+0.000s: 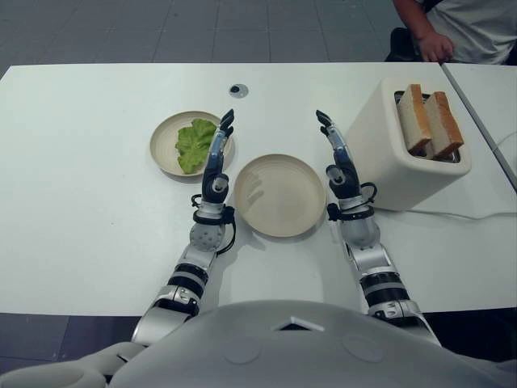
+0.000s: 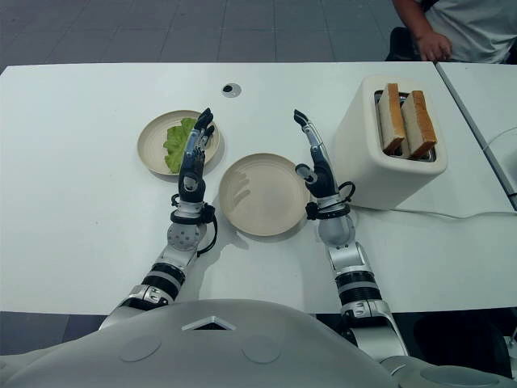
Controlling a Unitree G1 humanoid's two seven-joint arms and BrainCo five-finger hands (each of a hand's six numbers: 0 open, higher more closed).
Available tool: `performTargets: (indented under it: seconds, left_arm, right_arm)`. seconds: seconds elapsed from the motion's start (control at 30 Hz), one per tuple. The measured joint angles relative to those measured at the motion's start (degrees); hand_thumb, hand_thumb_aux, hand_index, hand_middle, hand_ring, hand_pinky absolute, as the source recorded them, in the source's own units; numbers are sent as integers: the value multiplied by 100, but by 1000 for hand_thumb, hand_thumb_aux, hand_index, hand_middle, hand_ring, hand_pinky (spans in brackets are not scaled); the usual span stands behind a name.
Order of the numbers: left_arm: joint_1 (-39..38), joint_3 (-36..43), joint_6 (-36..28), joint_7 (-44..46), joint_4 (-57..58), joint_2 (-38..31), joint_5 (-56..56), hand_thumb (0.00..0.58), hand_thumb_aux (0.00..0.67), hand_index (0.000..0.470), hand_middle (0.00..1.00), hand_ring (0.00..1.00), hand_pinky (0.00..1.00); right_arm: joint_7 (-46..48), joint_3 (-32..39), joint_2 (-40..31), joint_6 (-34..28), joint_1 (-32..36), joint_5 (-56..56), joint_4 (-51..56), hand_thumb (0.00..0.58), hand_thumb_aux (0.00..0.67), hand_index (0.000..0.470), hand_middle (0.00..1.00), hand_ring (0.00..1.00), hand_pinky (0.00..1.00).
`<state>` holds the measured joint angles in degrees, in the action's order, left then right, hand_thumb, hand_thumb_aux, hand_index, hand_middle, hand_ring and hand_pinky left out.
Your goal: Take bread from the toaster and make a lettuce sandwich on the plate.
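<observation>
i see the cream toaster (image 1: 386,162) upright on the bench (image 1: 81,202) at my right; two bread slices (image 1: 414,117) stand in its slots; green lettuce (image 1: 195,144) lies on a small plate (image 1: 159,147) at left; the empty beige plate (image 1: 279,198) sits between them

Bench (image 1: 81,186): white, flat, spanning the view.
Left plate (image 1: 161,145): round, beige, left of centre, toward the far side.
Middle plate (image 1: 280,195): round, beige, near the centre, close to the left plate but apart.
Toaster (image 1: 380,153): cream, upright, right of the middle plate.
Cord (image 1: 477,215): white, lying rightward from the toaster's base.
Round cap (image 1: 237,90): small, set into the far part of the top.
</observation>
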<state>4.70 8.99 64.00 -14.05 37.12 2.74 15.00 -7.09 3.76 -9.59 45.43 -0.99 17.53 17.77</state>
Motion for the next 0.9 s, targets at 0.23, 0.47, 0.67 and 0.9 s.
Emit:
performTargets:
  seconds: [0.23,0.47,0.67,0.9]
  left_arm:
    - [0,43,-8,58,1,-1,-36,0,0,0,0,0,0]
    - [-23,61,-8,166,-60,-3,-47,0,0,0,0,0,0]
    - [-68,68,-10,101,-101,-1,18,0,0,0,0,0,0]
    - [-128,88,-16,68,-177,1,89,0,0,0,0,0,0]
  right_arm:
    - [0,13,-27,0,0,0,17,0,0,0,0,0,0]
    - [-160,-898,-412,-353,-80,647,-2308,0,0,0,0,0,0]
    - [-1058,-3660,-1973,-2517,-45,2201,-2630,0,0,0,0,0,0]
    - [-923,-2904,-2028,-3240,-825,2755,-1863,0,0,0,0,0,0]
